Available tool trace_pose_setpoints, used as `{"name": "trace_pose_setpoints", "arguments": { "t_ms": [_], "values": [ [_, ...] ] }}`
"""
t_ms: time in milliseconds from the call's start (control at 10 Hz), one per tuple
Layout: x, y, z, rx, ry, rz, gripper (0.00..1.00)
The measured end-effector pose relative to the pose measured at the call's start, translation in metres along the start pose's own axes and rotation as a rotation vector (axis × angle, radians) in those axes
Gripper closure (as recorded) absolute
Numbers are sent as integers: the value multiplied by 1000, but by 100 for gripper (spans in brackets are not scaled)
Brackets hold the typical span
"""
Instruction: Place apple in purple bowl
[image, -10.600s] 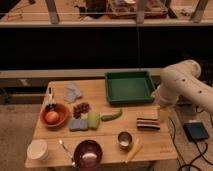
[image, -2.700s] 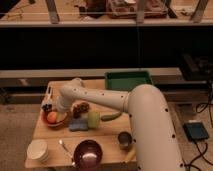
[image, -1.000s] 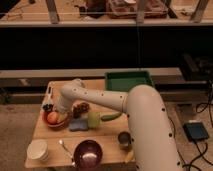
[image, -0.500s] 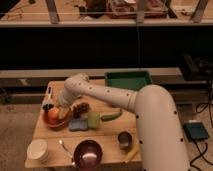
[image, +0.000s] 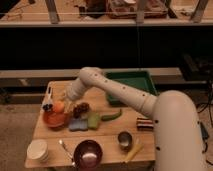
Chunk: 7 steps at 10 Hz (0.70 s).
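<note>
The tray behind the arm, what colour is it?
Green tray, camera view; the tool is by the apple.

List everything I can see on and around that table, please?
apple: one, orange-yellow, above the orange bowl
orange bowl: one, table's left
purple bowl: one, front edge
green tray: one, back right
green vegetable: one, centre
metal cup: one, front right
white stack: one, front left corner
table: one, wooden
arm: one, white, reaching left
gripper: one, shut on the apple
</note>
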<state>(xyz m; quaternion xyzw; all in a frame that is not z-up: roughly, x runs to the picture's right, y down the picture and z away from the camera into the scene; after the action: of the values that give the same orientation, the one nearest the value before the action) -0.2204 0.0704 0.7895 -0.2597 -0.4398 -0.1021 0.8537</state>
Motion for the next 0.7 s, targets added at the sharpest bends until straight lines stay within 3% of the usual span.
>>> {"name": "trace_pose_setpoints", "arguments": {
  "t_ms": [500, 700],
  "values": [
    [-18, 71, -30, -101, 9, -65, 75],
    [-16, 99, -50, -146, -10, -127, 75]
  ]
}}
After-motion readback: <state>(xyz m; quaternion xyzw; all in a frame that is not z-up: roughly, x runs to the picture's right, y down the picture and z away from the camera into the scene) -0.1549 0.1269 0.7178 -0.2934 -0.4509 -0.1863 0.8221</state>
